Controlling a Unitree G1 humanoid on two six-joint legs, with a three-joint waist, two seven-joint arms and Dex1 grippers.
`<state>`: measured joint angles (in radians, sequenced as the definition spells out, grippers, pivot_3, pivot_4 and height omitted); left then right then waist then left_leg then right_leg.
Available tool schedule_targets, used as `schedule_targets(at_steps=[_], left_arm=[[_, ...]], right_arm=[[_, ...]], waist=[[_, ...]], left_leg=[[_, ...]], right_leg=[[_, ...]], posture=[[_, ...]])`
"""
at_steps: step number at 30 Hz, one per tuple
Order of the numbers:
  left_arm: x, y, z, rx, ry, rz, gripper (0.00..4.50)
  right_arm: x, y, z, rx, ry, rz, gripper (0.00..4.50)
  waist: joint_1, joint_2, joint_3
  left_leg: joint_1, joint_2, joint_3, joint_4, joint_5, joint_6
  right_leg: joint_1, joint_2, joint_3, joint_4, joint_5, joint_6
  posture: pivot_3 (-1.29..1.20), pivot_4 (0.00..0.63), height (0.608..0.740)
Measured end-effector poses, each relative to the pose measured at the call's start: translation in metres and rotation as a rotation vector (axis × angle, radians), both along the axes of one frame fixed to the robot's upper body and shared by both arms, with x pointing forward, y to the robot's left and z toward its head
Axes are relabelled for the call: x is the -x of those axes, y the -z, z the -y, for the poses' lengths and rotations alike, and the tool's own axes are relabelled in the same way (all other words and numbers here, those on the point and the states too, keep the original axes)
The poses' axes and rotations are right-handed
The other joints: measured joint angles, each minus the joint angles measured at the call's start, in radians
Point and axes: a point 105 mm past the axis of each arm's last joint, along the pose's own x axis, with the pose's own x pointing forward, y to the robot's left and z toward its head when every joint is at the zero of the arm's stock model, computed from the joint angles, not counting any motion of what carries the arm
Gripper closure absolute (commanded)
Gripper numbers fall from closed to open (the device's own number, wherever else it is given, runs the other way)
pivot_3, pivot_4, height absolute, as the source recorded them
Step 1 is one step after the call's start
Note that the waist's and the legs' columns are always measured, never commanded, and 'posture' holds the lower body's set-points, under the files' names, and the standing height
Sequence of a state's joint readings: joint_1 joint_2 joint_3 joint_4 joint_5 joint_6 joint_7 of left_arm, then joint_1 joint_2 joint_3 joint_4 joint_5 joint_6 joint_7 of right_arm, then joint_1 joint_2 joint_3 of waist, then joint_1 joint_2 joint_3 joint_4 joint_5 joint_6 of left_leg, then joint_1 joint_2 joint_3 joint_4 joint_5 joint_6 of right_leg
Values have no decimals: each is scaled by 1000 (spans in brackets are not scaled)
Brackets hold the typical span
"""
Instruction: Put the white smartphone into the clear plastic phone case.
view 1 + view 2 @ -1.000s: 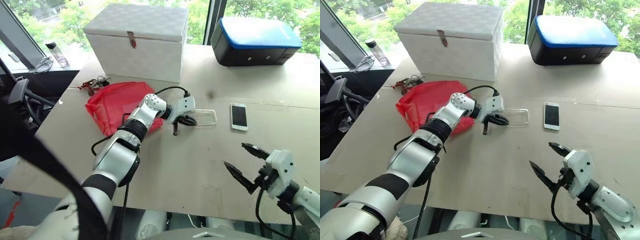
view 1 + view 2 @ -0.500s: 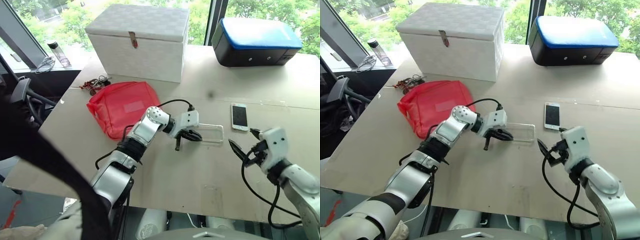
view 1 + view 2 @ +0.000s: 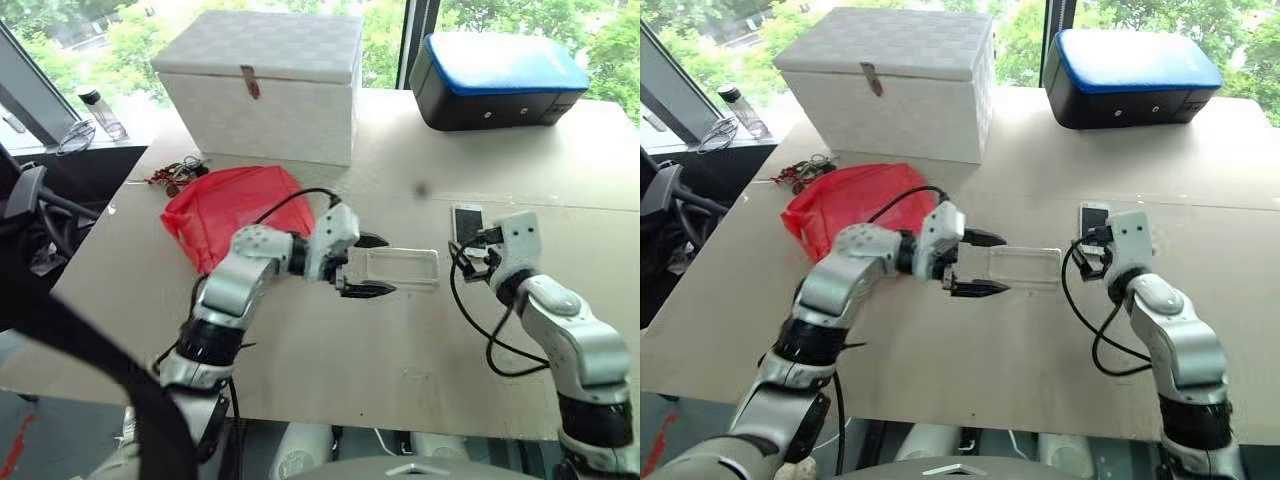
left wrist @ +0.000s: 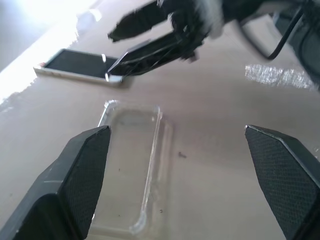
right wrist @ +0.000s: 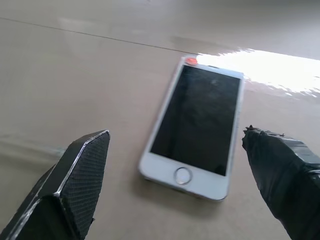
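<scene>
No readable writing or brand is seen. The clear plastic phone case [image 3: 395, 268] lies flat at the middle of the table [image 3: 330, 350]. The left gripper [image 3: 365, 266] is spread wide at the case's 9 o'clock end. The white smartphone [image 5: 196, 125] lies screen-up at 2 o'clock from the case, with the right gripper [image 3: 473, 245] held wide apart just over it.

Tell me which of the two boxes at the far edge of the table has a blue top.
The black box on the right, lower and rounded; the white lidded box on the left has a brown clasp instead.
</scene>
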<state>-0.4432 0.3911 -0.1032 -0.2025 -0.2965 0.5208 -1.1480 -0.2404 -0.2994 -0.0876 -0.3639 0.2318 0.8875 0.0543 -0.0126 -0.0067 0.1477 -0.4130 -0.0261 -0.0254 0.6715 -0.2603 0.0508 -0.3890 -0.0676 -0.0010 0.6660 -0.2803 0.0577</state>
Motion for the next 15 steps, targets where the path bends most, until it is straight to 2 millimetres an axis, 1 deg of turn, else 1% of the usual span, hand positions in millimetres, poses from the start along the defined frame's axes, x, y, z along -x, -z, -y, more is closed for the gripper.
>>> schedule_targets(at_steps=[1, 3, 4, 7, 9, 12, 15], left_arm=[[3, -3, -6, 33, -40, 8, 35], [6, -6, -13, 44, -68, 23, 35], [8, -12, -18, 65, -95, 26, 35], [11, -27, -21, 107, -132, 51, 35], [13, -32, -22, 112, -153, 66, 35], [18, -28, -24, 120, -179, 43, 35], [18, -26, -25, 117, -203, 38, 35]], right_arm=[[-6, 3, 0, -7, 27, -12, 0], [-12, 6, -3, -21, 53, -24, 0], [-17, 8, -5, -30, 69, -35, 0], [-25, 9, -2, -30, 97, -48, 0], [-29, 11, -1, -39, 115, -62, 0], [-34, 12, -3, -54, 131, -79, 0], [-38, 13, -4, -61, 152, -114, 0]], waist=[[0, 0, 0], [3, 0, 0], [2, 0, 0], [3, 0, 0], [0, 0, 0], [-3, 0, 0], [-3, 0, 0]], left_leg=[[0, 0, 0, 0, 0, 0], [-1, 0, 0, 0, 1, -2], [-1, -1, 0, 0, 2, -3], [-1, -3, 0, 0, 2, -3], [0, -4, 1, 0, 2, -3], [3, -4, 1, 0, 2, -3], [5, -4, 1, 0, 2, -2]], right_leg=[[0, 0, 0, 1, 0, 0], [-2, 0, 0, 3, 0, 0], [-4, 1, 1, 5, 0, 0], [-5, 1, 1, 8, 0, 0], [-5, 1, 3, 10, 0, 0], [-5, 2, 5, 13, 0, 0], [-3, 3, 5, 14, 1, -1]], posture=[[0, 150, 740], [0, 150, 740], [0, 150, 740], [0, 150, 740], [0, 150, 740], [0, 150, 740], [0, 150, 740]])
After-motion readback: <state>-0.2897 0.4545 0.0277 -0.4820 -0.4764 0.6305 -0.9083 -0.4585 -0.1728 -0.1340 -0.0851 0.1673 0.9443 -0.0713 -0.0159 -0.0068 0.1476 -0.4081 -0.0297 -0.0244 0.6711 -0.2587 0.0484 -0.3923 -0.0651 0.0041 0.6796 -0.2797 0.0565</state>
